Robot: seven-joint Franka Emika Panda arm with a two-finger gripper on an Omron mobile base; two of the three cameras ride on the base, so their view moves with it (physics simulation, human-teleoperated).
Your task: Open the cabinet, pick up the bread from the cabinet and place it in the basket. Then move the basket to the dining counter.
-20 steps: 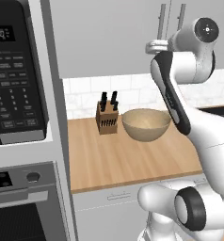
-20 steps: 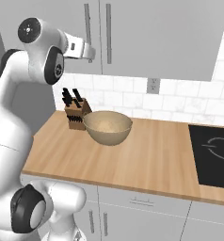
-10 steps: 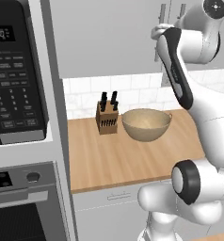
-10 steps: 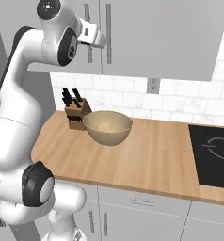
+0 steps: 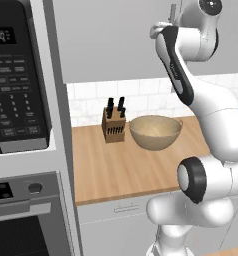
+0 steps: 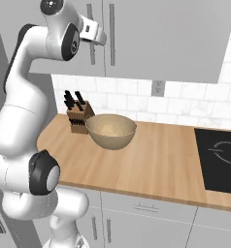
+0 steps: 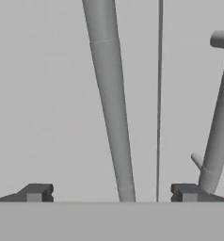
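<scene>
The cabinet (image 6: 161,34) hangs above the worktop, both light grey doors shut. My gripper (image 6: 97,35) is up at the left door's bar handle (image 6: 90,36). In the hand view the gripper (image 7: 111,193) is open, and the handle (image 7: 111,103) runs up between its two fingertips (image 7: 36,193). The other door's handle (image 7: 220,117) stands to the right of the door seam. The tan basket (image 6: 111,131) rests on the wooden worktop below, also seen as the basket (image 5: 156,132) from the left. The bread is hidden behind the shut doors. The dining counter is out of view.
A knife block (image 5: 114,126) stands just left of the basket against the tiled wall. A black microwave (image 5: 18,85) and oven column fills the left. A black cooktop (image 6: 219,160) lies at the worktop's right end.
The arm has lifted and swung the hand up towards the cabinet's left handle. The jaws stay open. Basket and knife block have not moved.
</scene>
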